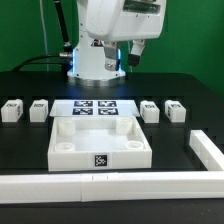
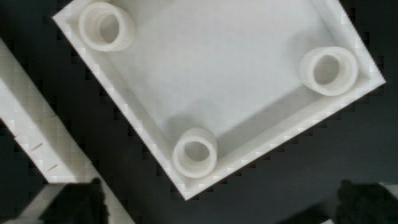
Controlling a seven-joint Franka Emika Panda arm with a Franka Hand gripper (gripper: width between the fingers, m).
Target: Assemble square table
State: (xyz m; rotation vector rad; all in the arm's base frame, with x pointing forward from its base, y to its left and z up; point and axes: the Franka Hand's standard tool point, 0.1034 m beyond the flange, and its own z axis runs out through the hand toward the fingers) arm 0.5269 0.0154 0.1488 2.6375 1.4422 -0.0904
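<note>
The square table top (image 1: pixel 100 141) is a white tray with a raised rim, round corner sockets and a tag on its front wall. It lies flat in the middle of the black table. Two leg blocks (image 1: pixel 12 109) (image 1: pixel 39 108) stand on the exterior view's left and two more (image 1: pixel 150 110) (image 1: pixel 176 110) on its right. My gripper (image 1: pixel 120 57) hangs high above the near side of the top, open and holding nothing. In the wrist view the top (image 2: pixel 205 85) shows three sockets, and one corner (image 2: pixel 192 153) lies just ahead of my open gripper (image 2: pixel 217 210), whose dark fingertips (image 2: pixel 71 205) frame it.
The marker board (image 1: pixel 95 108) lies flat behind the top. A long white wall (image 1: pixel 60 184) runs along the front edge and turns back on the exterior view's right (image 1: pixel 207 150); it also shows in the wrist view (image 2: pixel 27 115). The robot base (image 1: pixel 95 60) stands at the back.
</note>
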